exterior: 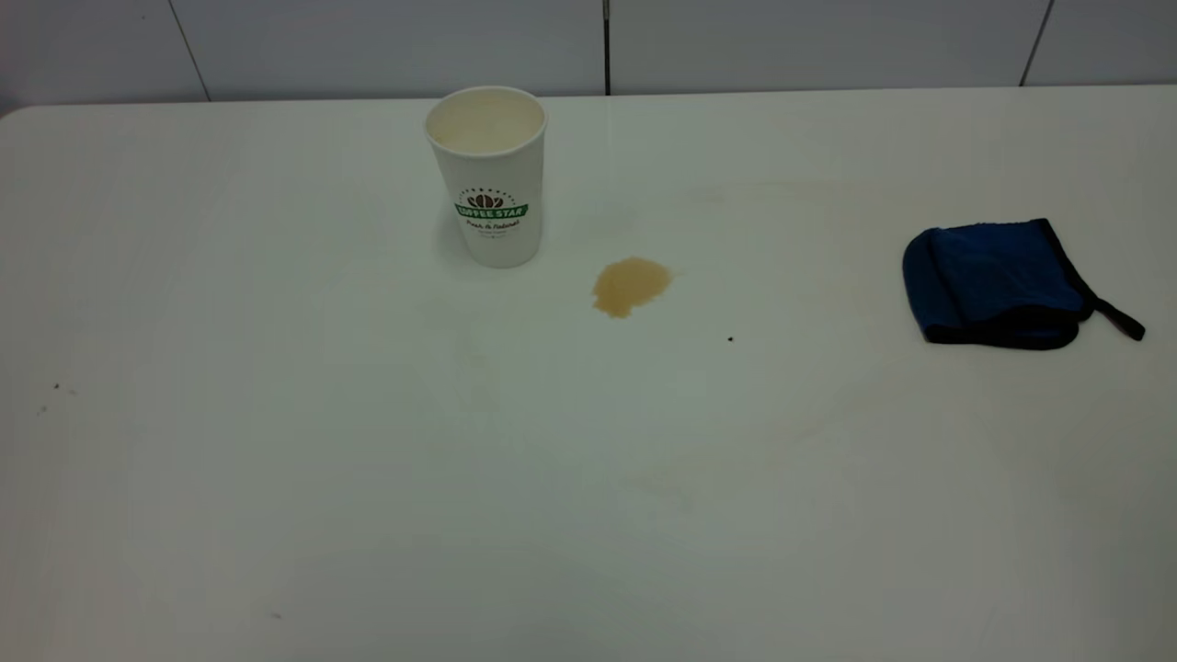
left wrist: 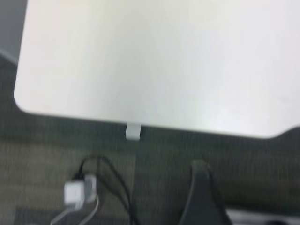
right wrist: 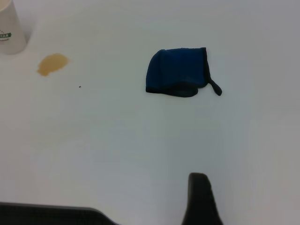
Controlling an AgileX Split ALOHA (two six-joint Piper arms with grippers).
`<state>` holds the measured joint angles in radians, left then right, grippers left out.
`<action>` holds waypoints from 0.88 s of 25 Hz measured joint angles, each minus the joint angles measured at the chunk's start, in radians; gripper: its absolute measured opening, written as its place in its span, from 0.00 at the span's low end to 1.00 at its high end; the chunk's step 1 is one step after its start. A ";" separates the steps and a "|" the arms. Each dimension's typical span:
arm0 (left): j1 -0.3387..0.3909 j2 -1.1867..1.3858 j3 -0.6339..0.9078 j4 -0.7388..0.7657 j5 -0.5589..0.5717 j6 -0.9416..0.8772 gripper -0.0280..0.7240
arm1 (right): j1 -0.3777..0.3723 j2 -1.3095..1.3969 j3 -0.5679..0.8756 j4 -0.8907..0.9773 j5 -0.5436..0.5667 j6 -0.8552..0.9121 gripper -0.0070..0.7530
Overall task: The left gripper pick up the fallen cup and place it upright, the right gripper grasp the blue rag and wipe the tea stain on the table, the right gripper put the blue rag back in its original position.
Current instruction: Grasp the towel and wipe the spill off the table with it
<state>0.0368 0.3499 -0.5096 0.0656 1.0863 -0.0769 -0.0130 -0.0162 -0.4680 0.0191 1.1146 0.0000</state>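
The white cup (exterior: 489, 175) with the green Coffee Star logo stands upright at the back of the table (exterior: 368, 506), left of centre. The tan tea stain (exterior: 630, 285) lies just to its right and a bit nearer. Far to the right, the blue rag (exterior: 998, 283) lies folded, its black strap pointing right. Neither arm shows in the exterior view. In the right wrist view, the right gripper (right wrist: 200, 199) hovers over bare table, well short of the blue rag (right wrist: 180, 72), with the tea stain (right wrist: 52, 63) and cup (right wrist: 10, 28) farther off. The left gripper (left wrist: 201, 197) hangs off the table, beyond a rounded corner.
A tiny black speck (exterior: 730, 339) lies between stain and rag. White wall panels (exterior: 368, 46) back the table. Off the table's edge (left wrist: 133, 131), the left wrist view shows dark floor with a white power adapter (left wrist: 77, 192) and cables.
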 joint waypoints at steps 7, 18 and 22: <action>0.000 -0.162 0.008 0.000 0.009 0.000 0.77 | 0.000 0.000 0.000 0.000 0.000 0.000 0.75; 0.000 -0.352 0.023 0.000 0.031 0.004 0.77 | 0.000 0.000 0.000 0.000 0.000 0.000 0.75; 0.000 -0.368 0.023 0.000 0.035 0.004 0.77 | 0.000 0.000 0.000 0.000 0.000 0.000 0.75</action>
<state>0.0368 -0.0177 -0.4864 0.0656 1.1209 -0.0729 -0.0130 -0.0162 -0.4680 0.0191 1.1146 0.0000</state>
